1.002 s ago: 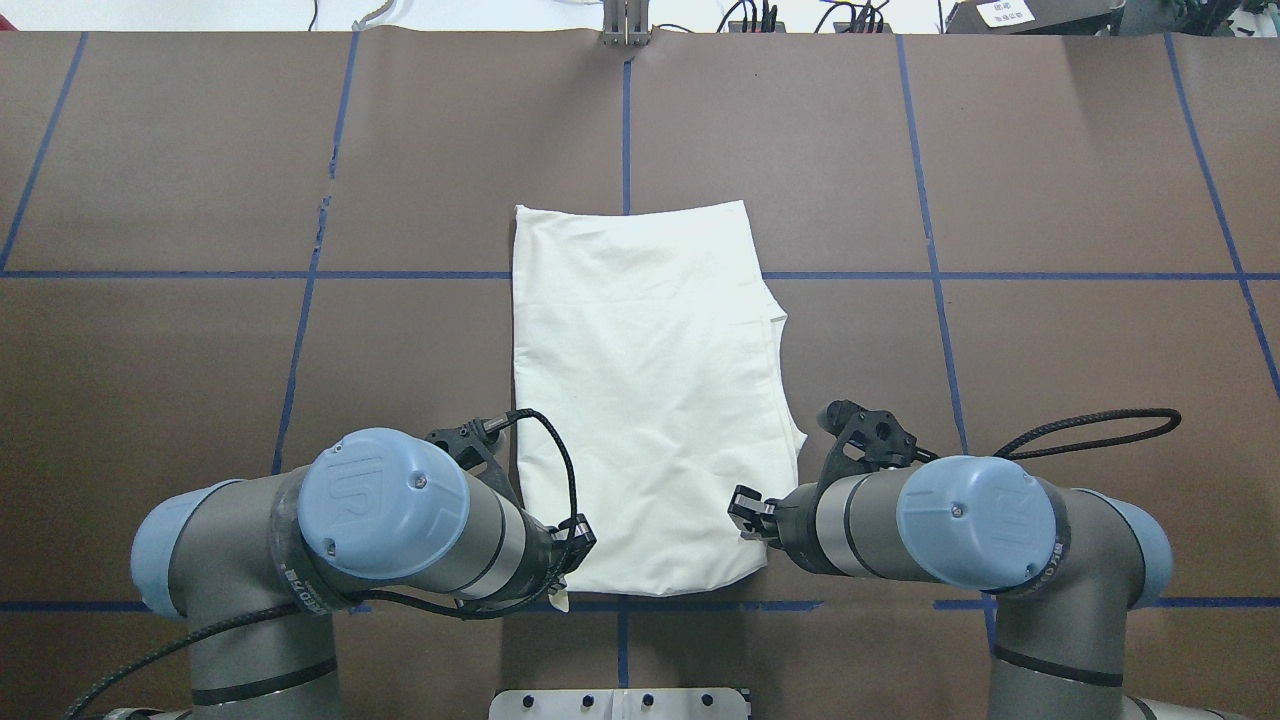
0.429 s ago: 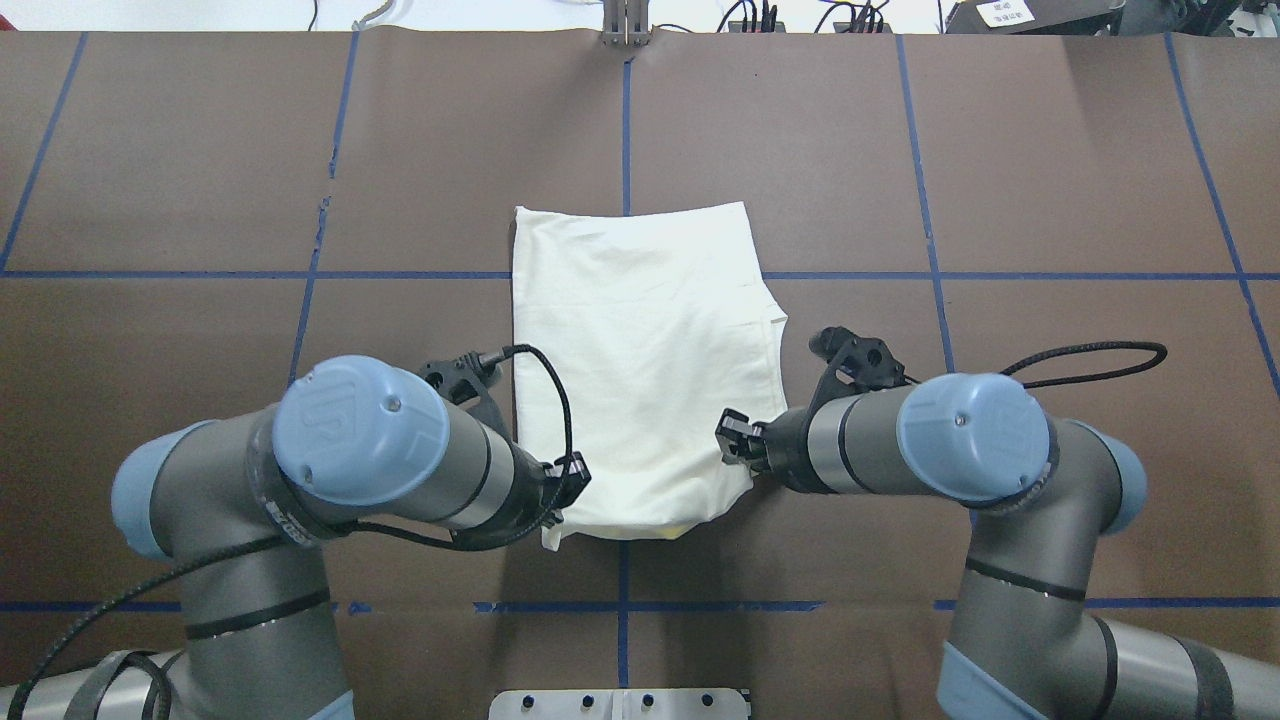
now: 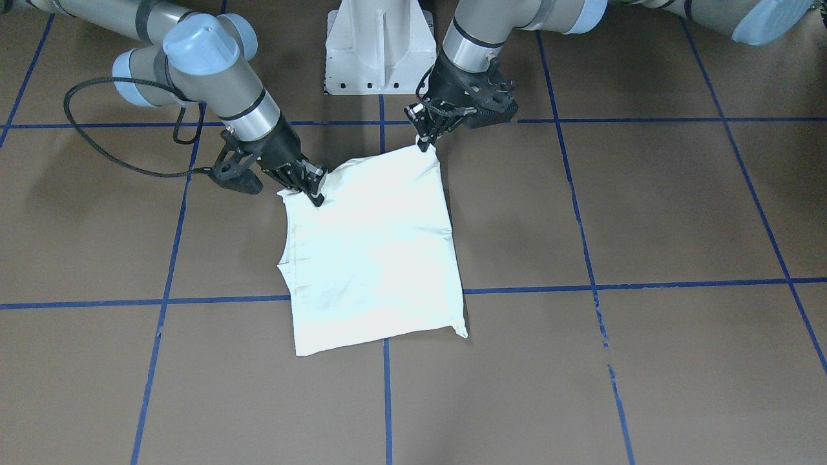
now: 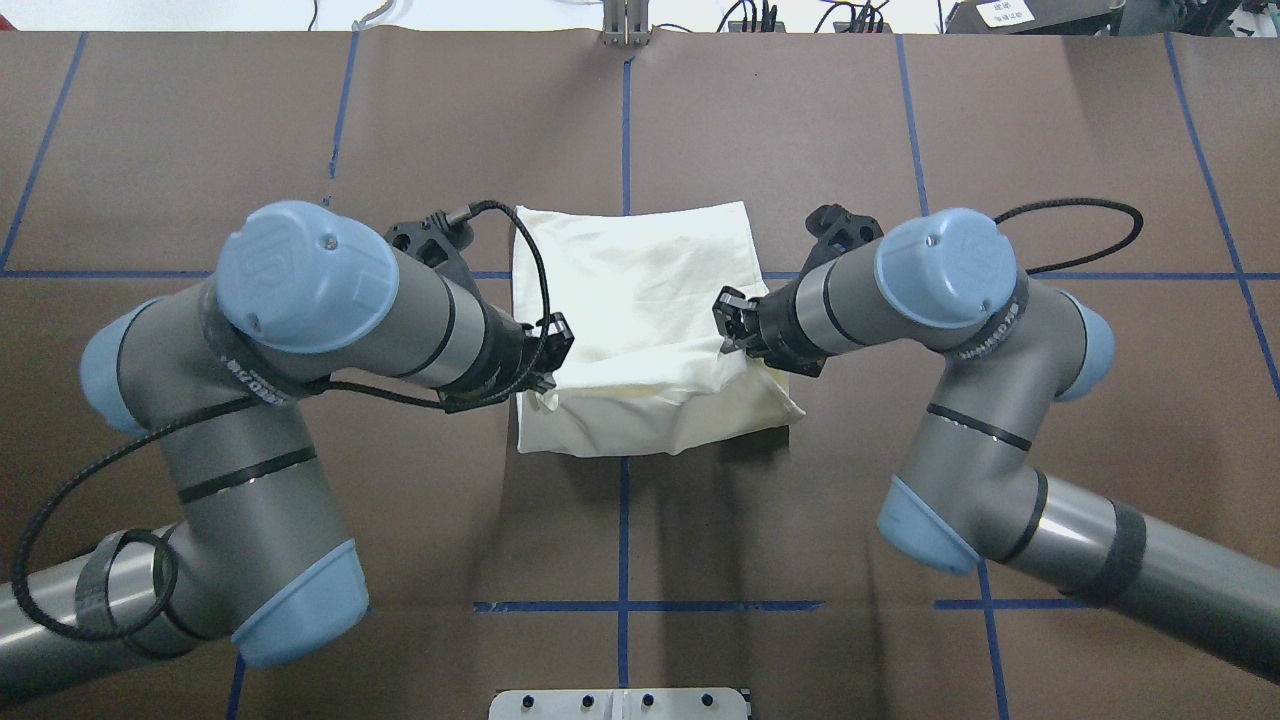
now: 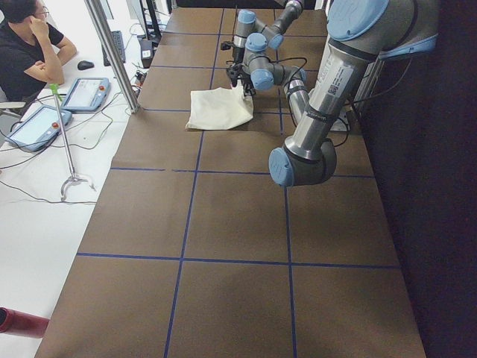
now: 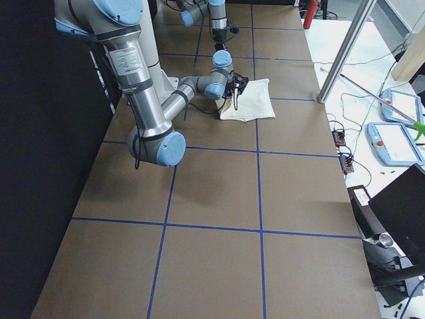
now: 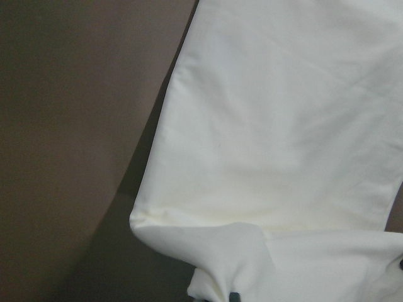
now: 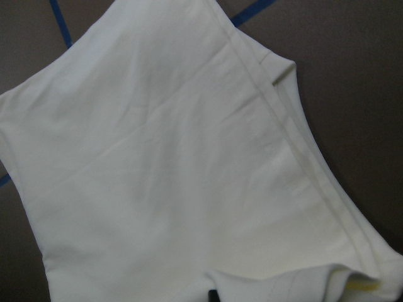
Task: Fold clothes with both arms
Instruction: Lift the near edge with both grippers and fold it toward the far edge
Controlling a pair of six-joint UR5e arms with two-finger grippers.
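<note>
Midway through a fold, a cream long-sleeved T-shirt [image 4: 640,290] lies plain side up at the centre of the brown table [image 4: 900,150], straddling the blue tape line [image 4: 625,120] that runs away from the robot. The left gripper [image 3: 424,143] and the right gripper [image 3: 317,195] are each pinched tight on a corner of the edge nearest the robot, one at either side, and hold that edge raised off the table. The overhead view shows it hanging over the body of the garment, with a doubled fold of cloth bulging beneath and the far edge lying flat. No print or lettering shows in any view. The fabric looks light, soft and wholly limp: it dips between the two holds and creases where it bends, so it will likely follow wherever the corners go and keep no shape of its own. The stitched hem, plain in the right wrist view, seems the surest place to grip, since layers are stacked there and a shallow pinch on one could let the rest slide out. Level, evenly spaced corners appear to matter most for a square fold.
</note>
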